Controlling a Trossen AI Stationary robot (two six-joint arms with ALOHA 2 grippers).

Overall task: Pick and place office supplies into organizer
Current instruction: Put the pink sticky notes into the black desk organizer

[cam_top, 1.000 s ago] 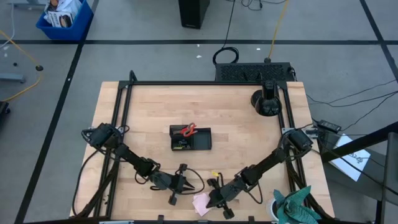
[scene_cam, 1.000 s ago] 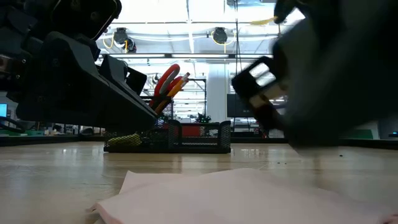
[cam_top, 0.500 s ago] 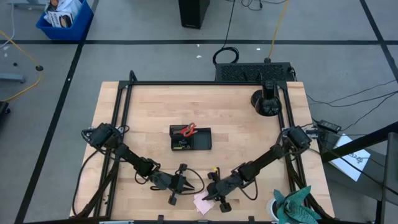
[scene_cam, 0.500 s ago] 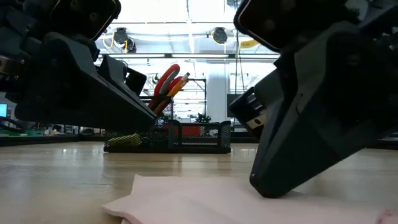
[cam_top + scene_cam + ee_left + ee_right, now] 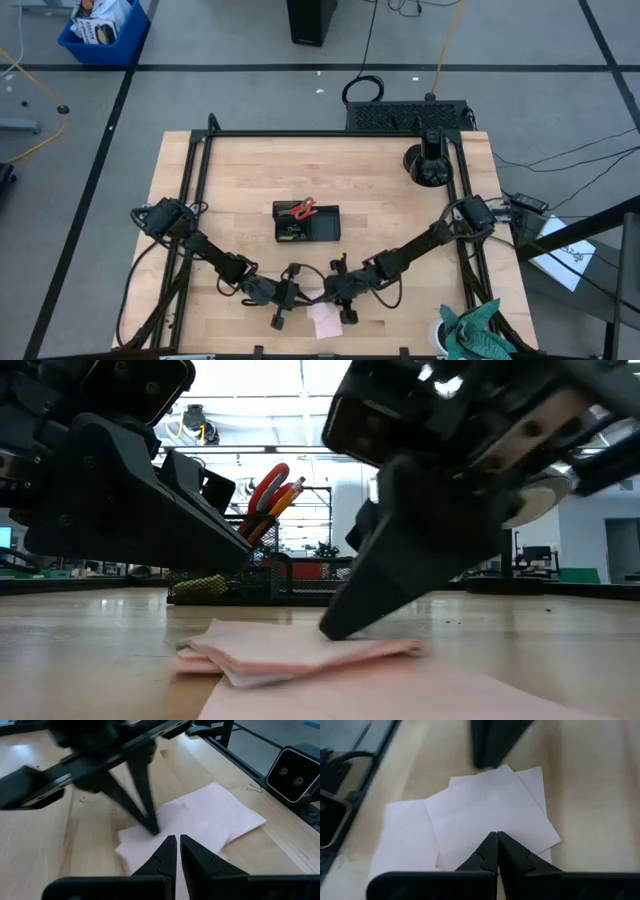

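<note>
From above, the pink sticky-note pad (image 5: pixel 325 320) is being flanked near the table's front edge by the left gripper (image 5: pixel 297 293) and right gripper (image 5: pixel 322 297). At table level, scissors (image 5: pixel 262 491) are being held upright in the organizer (image 5: pixel 270 586). In both wrist views, fingers are being kept closed, holding nothing, over the pad.

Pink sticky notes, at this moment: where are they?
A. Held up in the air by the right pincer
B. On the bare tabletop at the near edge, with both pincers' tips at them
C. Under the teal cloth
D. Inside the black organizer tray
B: the pink sticky notes lie fanned on the wooden table, the shut right pincer pressing on them, the left pincer alongside, the organizer farther back.
</note>
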